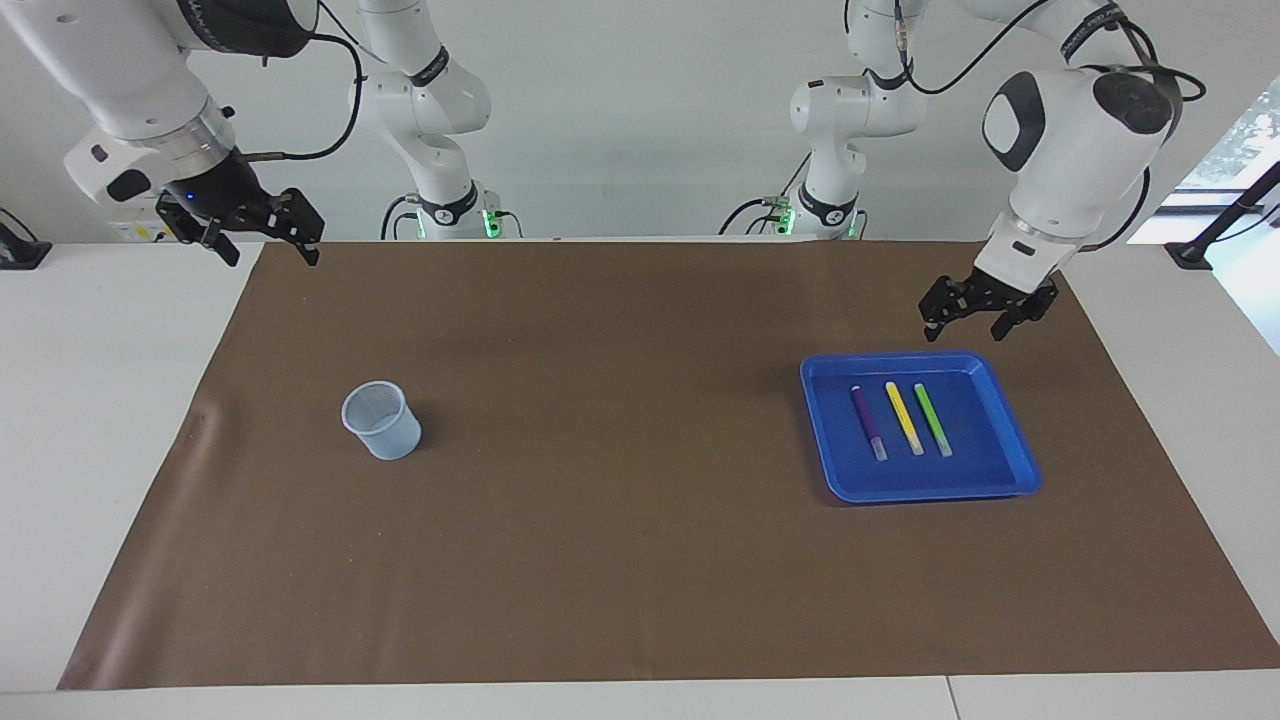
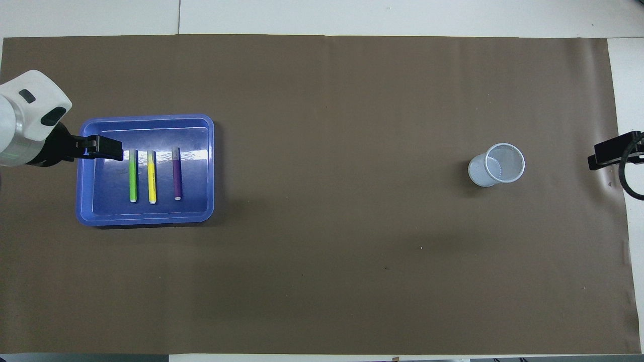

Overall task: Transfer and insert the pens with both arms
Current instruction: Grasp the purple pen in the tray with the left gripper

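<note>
Three pens (image 1: 902, 419) lie in the blue tray (image 1: 1010, 440); none in the mesh cup (image 1: 382, 420) yet. Left gripper (image 1: 976, 312) hangs empty, jaws spread, high over the tray. Right gripper (image 1: 260, 232) waits, spread and empty.

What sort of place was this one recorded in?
Most likely a robotics lab bench: two white robot arms stand at a white table covered with a brown mat, with only a blue tray of three pens and a small mesh cup set out.
</note>
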